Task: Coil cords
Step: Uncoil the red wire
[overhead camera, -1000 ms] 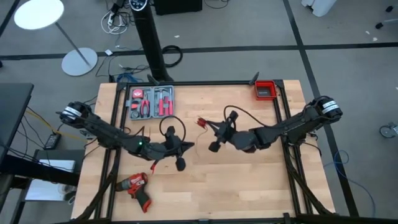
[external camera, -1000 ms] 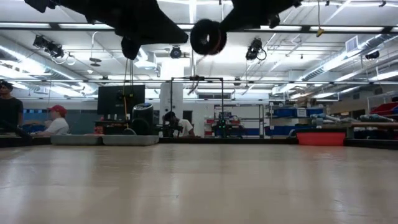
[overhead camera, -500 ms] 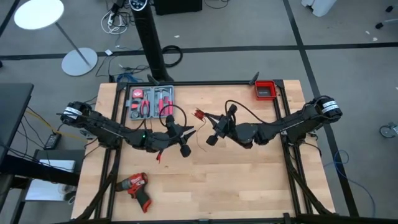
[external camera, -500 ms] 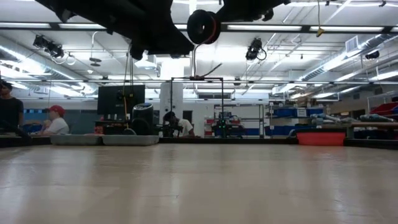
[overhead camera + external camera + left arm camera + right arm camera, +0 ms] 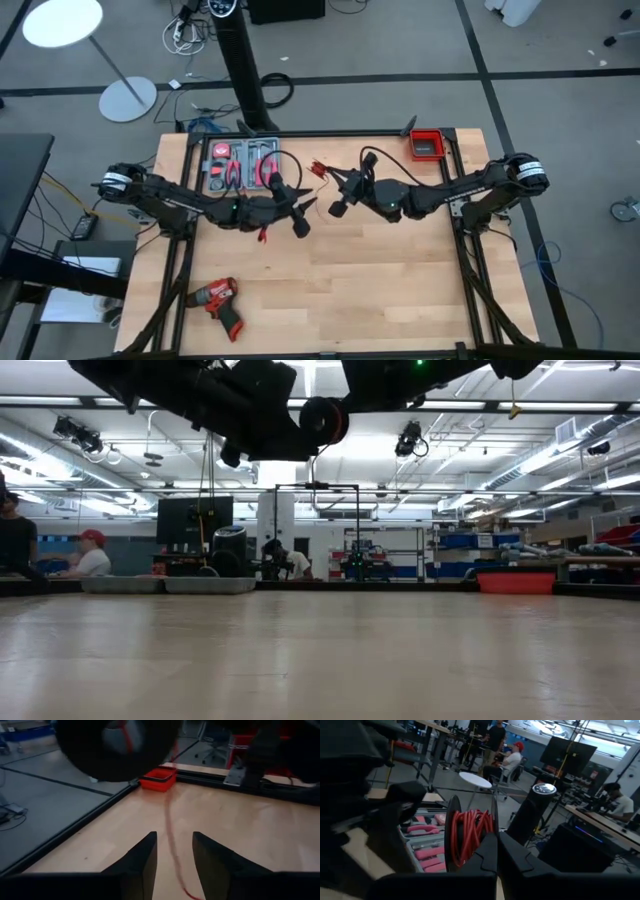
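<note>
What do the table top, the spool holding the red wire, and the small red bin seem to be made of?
Table top: pale wood, matte, with plank seams and grain. Spool: probably black plastic, a thin dull flange beside the red wire, whose shiny coating looks like plastic insulation. Red bin: likely moulded plastic, uniform bright colour.

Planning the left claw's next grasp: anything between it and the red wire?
Nothing visible. The left claw is open, and the red wire runs through the gap between its fingers, up toward the spool that the right claw holds above the table.
</note>
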`<state>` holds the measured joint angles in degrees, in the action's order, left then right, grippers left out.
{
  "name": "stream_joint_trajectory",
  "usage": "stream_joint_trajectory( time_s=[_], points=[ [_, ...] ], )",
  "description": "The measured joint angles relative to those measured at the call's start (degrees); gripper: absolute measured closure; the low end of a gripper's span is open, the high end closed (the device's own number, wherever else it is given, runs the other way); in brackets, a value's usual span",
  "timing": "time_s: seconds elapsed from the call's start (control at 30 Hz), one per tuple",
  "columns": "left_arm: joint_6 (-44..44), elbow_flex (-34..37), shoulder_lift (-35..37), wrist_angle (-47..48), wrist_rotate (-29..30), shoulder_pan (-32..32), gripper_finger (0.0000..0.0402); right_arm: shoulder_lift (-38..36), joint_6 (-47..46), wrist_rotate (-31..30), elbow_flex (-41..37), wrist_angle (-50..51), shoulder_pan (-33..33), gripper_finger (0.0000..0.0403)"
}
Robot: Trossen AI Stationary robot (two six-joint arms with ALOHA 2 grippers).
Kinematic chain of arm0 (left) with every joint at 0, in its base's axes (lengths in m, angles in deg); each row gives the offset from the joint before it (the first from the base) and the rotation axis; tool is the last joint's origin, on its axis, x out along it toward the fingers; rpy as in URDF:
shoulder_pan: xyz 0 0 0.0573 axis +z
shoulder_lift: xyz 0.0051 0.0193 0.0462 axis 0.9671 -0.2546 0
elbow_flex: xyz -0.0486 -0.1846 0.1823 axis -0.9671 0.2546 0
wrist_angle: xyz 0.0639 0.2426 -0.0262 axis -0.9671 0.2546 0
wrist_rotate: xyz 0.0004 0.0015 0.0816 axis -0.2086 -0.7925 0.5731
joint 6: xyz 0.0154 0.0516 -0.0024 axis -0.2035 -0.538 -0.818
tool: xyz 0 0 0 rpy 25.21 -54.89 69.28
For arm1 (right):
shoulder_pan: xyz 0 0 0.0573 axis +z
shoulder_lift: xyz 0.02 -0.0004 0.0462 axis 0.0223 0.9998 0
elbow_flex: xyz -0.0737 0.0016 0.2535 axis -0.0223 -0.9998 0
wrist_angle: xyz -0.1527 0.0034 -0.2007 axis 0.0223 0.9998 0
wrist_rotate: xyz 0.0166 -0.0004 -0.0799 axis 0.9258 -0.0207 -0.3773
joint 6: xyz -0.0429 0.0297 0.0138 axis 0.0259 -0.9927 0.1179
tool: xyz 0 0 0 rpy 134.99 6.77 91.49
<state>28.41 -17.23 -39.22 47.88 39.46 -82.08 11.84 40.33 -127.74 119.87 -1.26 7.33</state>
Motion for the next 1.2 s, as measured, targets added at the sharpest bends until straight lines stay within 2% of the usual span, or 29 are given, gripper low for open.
stream_joint_trajectory(
  time_s=[0.47,0.67,0.8,0.97,1.2],
  points=[
    [-3.99,0.02,0.0,0.26,-2.45,3.77,0.0273,0.04,-0.59,4.56,0.0,-1.6,-1.57,0.0403],
    [-4.9,0.02,0.0,0.26,-3.78,4.22,0.0285,0.04,-1.51,6.68,0.0,-2.33,-2.29,0.0403],
    [-4.89,0.03,0.0,0.99,-3.8,4.22,0.0314,0.04,-1.6,7.3,0.0,-2.71,-2.26,0.0403],
    [-4.63,0.07,0.0,1.61,-5.56,4.22,0.039,0.04,-0.62,6.72,0.0,-2.13,-2.26,0.0403],
    [-1.53,0.07,0.0,2.23,-7.15,4.2,0.0399,0.04,0.48,5.65,0.0,1.13,-2.3,0.0403]
  ],
)
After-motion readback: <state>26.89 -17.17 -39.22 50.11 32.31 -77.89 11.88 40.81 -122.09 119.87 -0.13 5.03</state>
